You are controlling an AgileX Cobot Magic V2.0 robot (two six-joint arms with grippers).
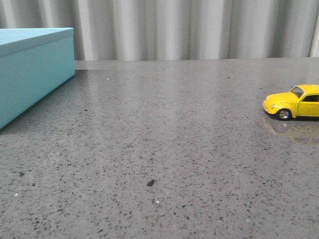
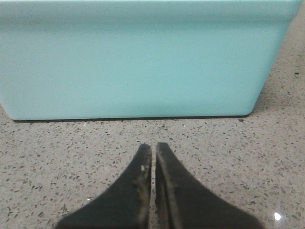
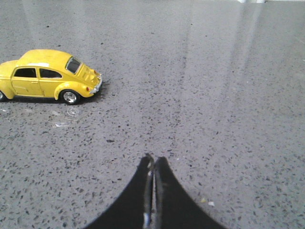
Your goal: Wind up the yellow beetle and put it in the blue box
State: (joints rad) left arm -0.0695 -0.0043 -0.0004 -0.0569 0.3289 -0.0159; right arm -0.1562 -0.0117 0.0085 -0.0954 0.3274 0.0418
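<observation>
Item 1: dark crumb [image 1: 150,182], near centre of grey speckled table [image 1: 174,149].
Item 2: left gripper [image 2: 153,151], jaws clenched together on nothing, low over the table, just short of the box wall.
Item 3: right gripper [image 3: 153,162], jaws likewise pressed together, nothing held, apart from the car.
Item 4: yellow beetle [image 1: 294,102], on its wheels at the right edge, partly out of the front view, nose pointing left.
Item 5: blue box [image 1: 30,69], far left, lid on.
Item 6: grey curtain [image 1: 189,27], beyond the table.
</observation>
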